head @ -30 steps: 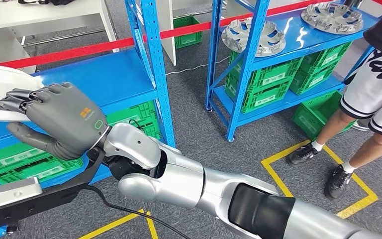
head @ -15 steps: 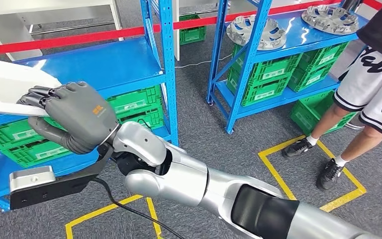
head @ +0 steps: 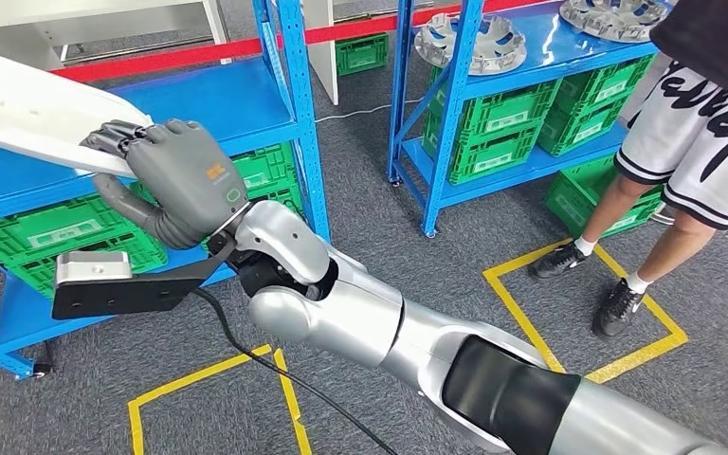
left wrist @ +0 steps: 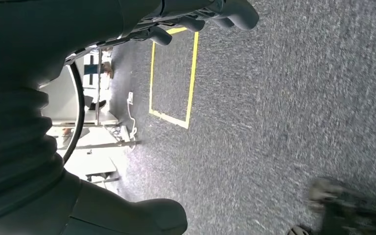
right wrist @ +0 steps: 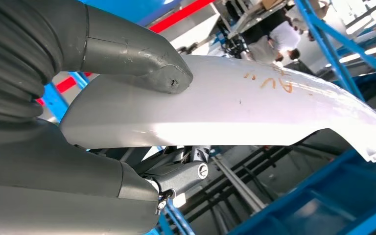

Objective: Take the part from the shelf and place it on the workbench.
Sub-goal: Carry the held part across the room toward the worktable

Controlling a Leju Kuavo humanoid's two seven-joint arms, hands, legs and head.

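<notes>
Right arm (head: 370,327) reaches across to the far left, wrist bent, right hand (head: 175,180) gripping the white part (head: 28,109): fingers over its top edge, thumb (right wrist: 137,56) pressed on its face. Left hand (left wrist: 210,14) hangs low, fingers loosely curled, holding nothing.

Crates (head: 47,237) on shelf (head: 19,313), person (head: 692,142) right

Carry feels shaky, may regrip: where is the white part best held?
Likely at its near end edge, where the right hand grips the white part now, thumb on one face, fingers on the other. It is a thin curved panel, so pinch across its thickness.
</notes>
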